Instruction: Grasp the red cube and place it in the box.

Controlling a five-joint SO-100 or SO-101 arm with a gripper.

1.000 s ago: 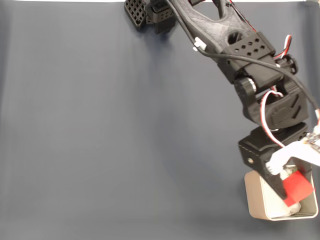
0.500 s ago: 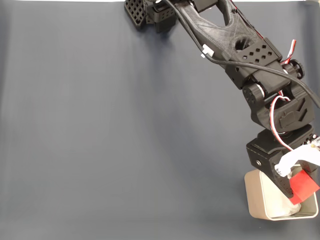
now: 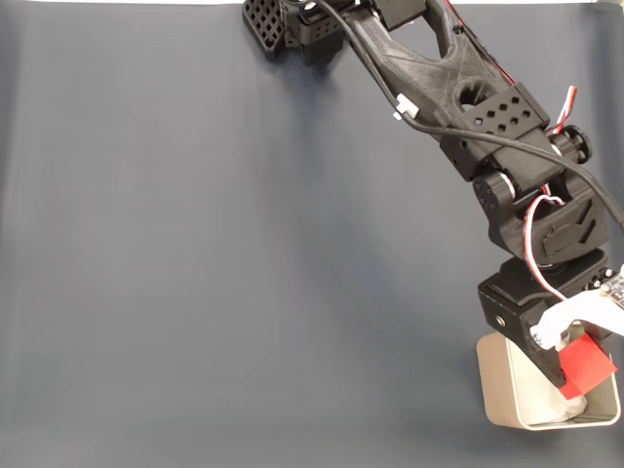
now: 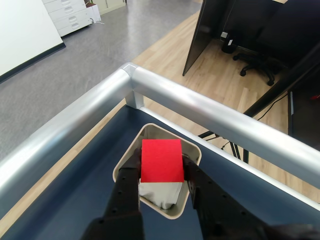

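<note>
In the fixed view a dark blue-grey cloth covers the table, and the black arm comes from the far edge down to the near right corner. Red and white wires hang along its last joints. The arm's wrist covers the far part of the box, so only the left wall and the near rim are seen there.

In the wrist view a silver metal rail runs around the corner of the table, just beyond the box. Behind the rail there is a wooden floor, a black desk panel and an office chair.

The gripper is closed on the red cube, one black finger on each side. The red cube is bright red with plain flat faces. It is held above the open box, over the crumpled white lining. I cannot tell whether it touches the lining.
</note>
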